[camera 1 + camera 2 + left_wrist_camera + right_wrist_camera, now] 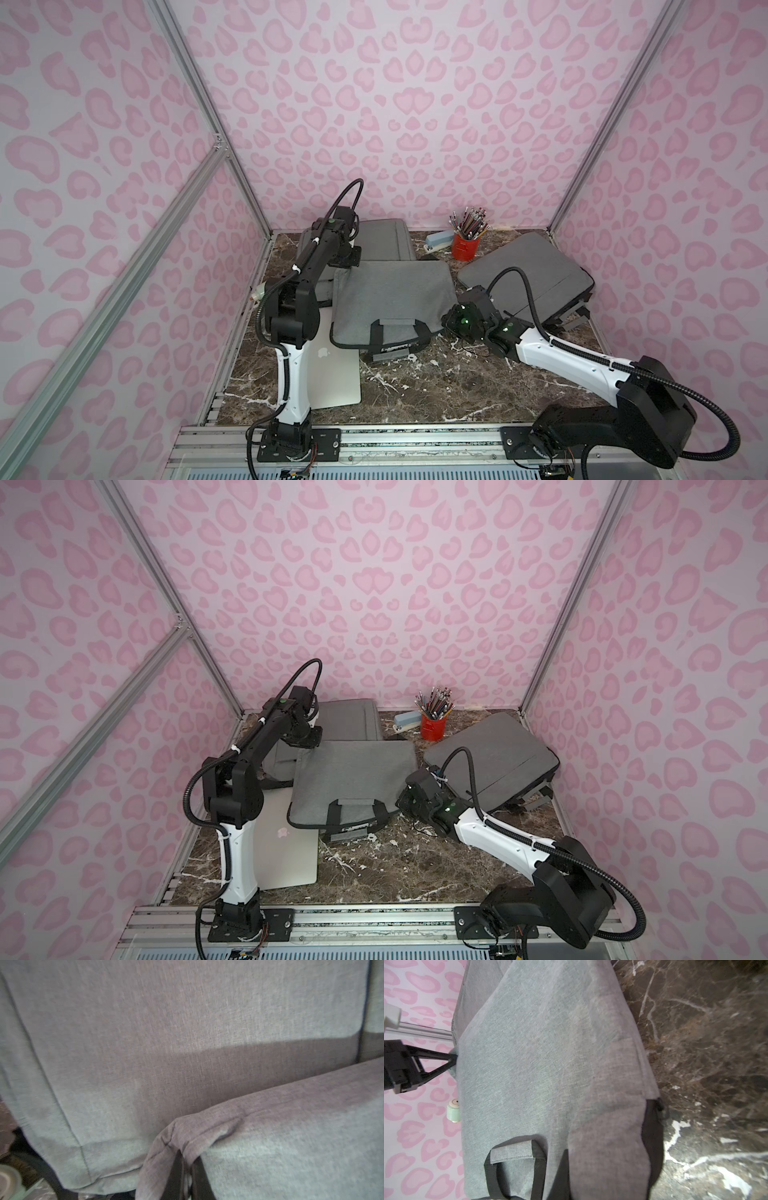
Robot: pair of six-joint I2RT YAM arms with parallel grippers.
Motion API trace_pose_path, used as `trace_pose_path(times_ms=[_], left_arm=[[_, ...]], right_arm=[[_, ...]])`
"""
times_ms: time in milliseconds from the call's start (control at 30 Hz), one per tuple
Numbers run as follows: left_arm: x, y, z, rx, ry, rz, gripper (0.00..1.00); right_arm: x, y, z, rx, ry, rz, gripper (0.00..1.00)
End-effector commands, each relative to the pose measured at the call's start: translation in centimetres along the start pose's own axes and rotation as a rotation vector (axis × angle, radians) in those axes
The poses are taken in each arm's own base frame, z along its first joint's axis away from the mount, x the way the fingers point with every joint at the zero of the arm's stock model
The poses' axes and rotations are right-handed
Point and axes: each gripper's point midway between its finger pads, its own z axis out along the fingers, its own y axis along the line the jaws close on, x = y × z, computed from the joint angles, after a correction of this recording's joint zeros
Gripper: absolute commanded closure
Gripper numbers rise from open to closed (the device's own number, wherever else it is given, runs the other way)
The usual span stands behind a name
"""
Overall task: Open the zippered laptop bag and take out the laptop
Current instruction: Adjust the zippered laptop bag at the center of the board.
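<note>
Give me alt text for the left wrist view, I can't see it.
The left gripper pinches a folded corner of the grey laptop bag, shut on the fabric. Beyond it lies another grey bag, with a sliver of dark marble table showing past it.

The grey bag lies in the middle of the bench, its handle toward the front edge. The silver laptop lies flat and shut near the front left corner.

Pink leopard-spot walls closed in three sides under soft, even light, with aluminium posts slanting up the corners. In the lower middle of both top views lay a dark brown, white-veined marble table, with a slotted rail along its bottom edge.
</note>
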Motion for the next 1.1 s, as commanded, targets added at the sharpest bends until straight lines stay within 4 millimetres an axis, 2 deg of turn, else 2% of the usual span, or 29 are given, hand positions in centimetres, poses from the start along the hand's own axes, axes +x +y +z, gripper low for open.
trace_pose_path(times_ms=[0,67,300,433,533,800,1067], left_arm=[[-1.6,-1.2,-2.6,0.057,-0.099,0.023,0.98],[-2.0,-1.1,-3.3,0.052,-0.129,0.034,0.98],[-2.0,-0.6,-3.2,0.02,-0.105,0.05,0.98],[-2.3,0.4,-4.0,-0.02,-0.117,0.064,0.98],[-2.3,0.3,-4.4,-0.011,-0.108,0.074,0.98],[-1.9,0.2,-4.0,0.005,-0.088,0.072,0.98],[-1.4,-0.5,-3.2,0.051,-0.067,0.052,0.98]], right_arm=[[-0.4,4.0,0.0,-0.173,-0.006,0.018,1.0],[-0.3,4.0,0.1,-0.175,-0.002,0.022,1.0],[-0.4,4.1,0.0,-0.18,-0.006,0.027,1.0],[-0.6,4.0,-0.2,-0.18,-0.012,0.031,1.0],[-0.7,3.8,-0.3,-0.18,-0.015,0.032,1.0],[-0.5,3.8,-0.2,-0.191,-0.005,0.034,1.0],[-1.3,3.7,-0.7,-0.194,-0.03,0.033,1.0]])
